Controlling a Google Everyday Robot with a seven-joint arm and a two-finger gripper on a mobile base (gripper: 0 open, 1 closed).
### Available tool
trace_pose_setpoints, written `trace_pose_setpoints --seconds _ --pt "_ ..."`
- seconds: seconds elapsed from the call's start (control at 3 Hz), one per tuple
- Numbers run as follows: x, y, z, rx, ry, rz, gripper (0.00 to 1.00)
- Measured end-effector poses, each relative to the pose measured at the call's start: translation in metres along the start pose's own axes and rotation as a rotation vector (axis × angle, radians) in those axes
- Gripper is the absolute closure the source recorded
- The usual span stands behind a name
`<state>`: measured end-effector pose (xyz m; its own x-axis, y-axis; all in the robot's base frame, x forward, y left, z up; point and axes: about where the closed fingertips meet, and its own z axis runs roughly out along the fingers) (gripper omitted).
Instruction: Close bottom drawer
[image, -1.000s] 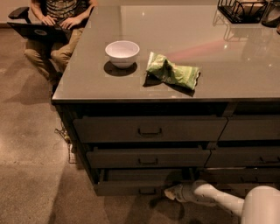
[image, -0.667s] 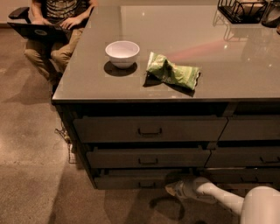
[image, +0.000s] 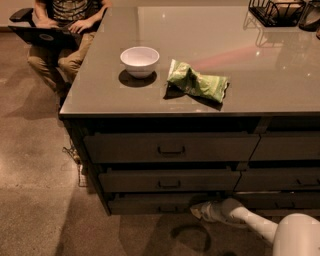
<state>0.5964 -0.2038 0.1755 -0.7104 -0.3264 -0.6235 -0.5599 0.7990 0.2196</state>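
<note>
The bottom drawer is the lowest of the left three-drawer stack, dark grey-brown with a flat front. Its front sits about level with the two drawers above it. My gripper is low near the floor, at the right end of the bottom drawer's front, touching or very close to it. My white arm reaches in from the bottom right. The drawer's handle is hard to make out in the shadow.
On the countertop stand a white bowl and a green crumpled bag. A black wire basket is at the back right. A seated person with a laptop is at the far left. The right drawer column adjoins.
The bottom drawer's front has moved inward toward the cabinet. My gripper has followed it in, staying at its right end.
</note>
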Motion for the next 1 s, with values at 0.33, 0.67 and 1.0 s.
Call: trace_pose_setpoints --seconds 0.33,0.67,1.0 --pt "0.003 0.003 -0.016 0.027 0.018 -0.001 1.00" --pt "0.019 0.015 -0.034 0.043 0.063 0.028 1.00" --pt "0.030 0.024 -0.050 0.044 0.072 0.058 1.00"
